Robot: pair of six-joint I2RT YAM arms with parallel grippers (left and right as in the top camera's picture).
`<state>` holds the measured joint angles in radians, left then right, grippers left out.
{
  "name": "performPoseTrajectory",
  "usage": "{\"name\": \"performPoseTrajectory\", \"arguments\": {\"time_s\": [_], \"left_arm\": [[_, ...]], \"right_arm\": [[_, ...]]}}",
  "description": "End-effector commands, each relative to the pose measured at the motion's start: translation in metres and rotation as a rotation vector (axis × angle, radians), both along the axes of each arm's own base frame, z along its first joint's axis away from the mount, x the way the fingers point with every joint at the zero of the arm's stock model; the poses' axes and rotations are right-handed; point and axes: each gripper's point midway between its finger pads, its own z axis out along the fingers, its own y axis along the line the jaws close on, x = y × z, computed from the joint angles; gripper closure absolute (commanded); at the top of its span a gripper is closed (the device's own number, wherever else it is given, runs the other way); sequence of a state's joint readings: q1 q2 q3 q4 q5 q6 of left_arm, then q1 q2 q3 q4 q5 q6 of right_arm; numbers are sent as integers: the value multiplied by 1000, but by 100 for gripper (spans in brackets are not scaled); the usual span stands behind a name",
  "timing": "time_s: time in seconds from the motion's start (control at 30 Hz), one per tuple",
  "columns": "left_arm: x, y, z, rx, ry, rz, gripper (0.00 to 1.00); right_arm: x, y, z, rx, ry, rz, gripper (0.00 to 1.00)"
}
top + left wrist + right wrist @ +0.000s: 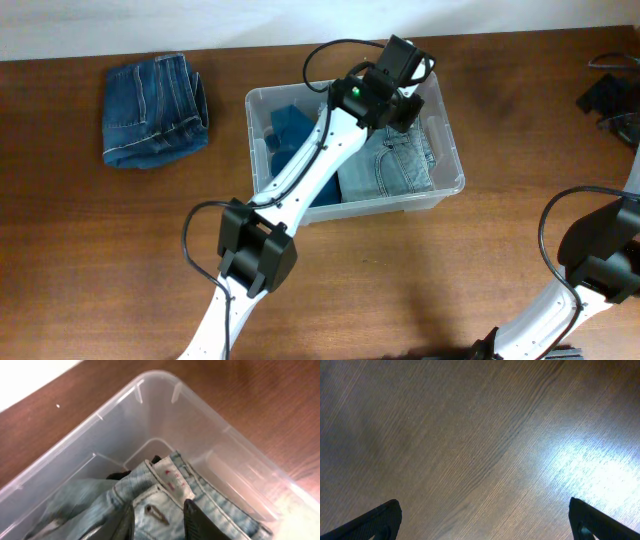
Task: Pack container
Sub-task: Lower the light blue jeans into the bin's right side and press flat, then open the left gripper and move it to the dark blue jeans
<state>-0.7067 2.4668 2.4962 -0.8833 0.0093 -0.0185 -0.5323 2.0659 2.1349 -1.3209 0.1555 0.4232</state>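
The clear plastic container (447, 140) stands in the middle of the table. It holds folded dark blue jeans (287, 128) on its left side and light blue jeans (392, 168) on its right. My left gripper (408, 100) reaches into the container's far right corner. In the left wrist view the container wall (165, 415) is close ahead. There my left gripper (159, 522) has its fingers partly open at the waistband of the light jeans (167, 482). My right gripper (482, 525) is wide open and empty over bare wood.
Another folded pair of dark blue jeans (153, 110) lies on the table left of the container. A black object (610, 95) sits at the far right edge. My right arm (600, 260) is at the lower right.
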Motion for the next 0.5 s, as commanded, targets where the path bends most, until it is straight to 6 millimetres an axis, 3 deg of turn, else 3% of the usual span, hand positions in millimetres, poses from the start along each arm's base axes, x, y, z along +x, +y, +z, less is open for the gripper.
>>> {"name": "performPoseTrajectory", "arguments": {"time_s": [0.0,0.03,0.13,0.27,0.4,0.47], "left_arm": [[6,2,-54,72,50,-2,67],[4,3,-70,93,75,-2,67],[1,5,-94,119,117,5,66],[0,5,-102,129,126,5,66],[8,4,-75,105,70,18,63],[8,3,-46,75,43,17,60]], "right_arm": [[0,0,-4,2,8,-11,1],[0,0,-4,2,8,-11,1],[0,0,-4,2,8,-11,1],[0,0,-4,2,8,-11,2],[0,0,-4,2,8,-11,2],[0,0,-4,2,8,-11,1]]}}
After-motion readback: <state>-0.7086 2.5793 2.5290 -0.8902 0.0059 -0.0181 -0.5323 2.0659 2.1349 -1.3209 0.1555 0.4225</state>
